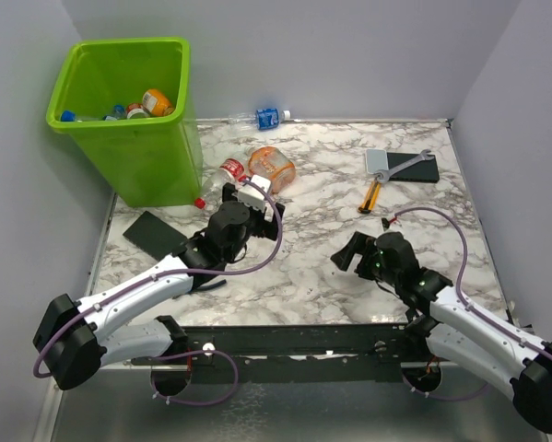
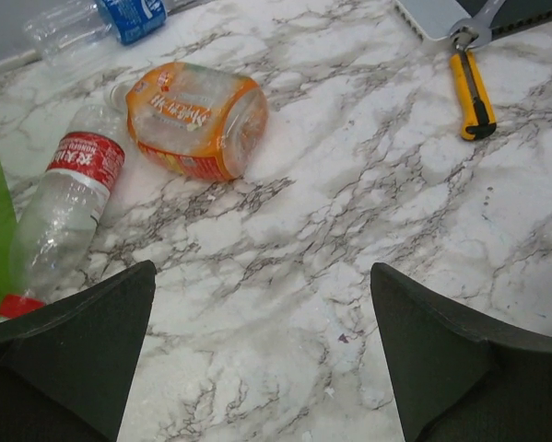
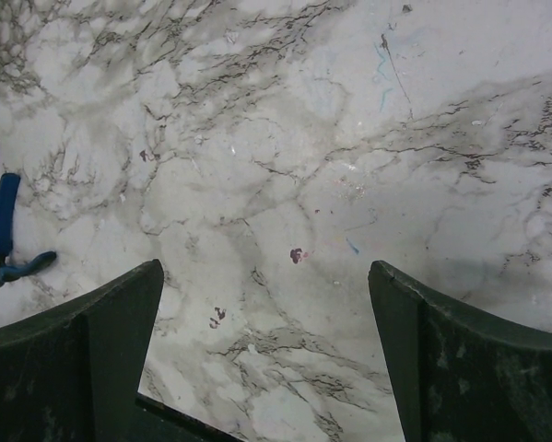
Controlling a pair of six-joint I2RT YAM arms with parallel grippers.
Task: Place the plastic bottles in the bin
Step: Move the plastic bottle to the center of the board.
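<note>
Both jaws spread wide, three plastic bottles (image 1: 222,177) (image 1: 272,167) (image 1: 262,118) on table (image 1: 303,276), several in bin (image 1: 151,161)

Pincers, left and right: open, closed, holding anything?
Left pincer: open, holding nothing.
Right pincer: open, holding nothing.

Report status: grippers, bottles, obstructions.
Both open, empty: left gripper, right gripper. Outside tall lime-green plastic bin: red-labelled clear bottle, squat orange bottle, blue-labelled clear bottle; others inside. Nothing between left gripper and nearest bottles.
</note>
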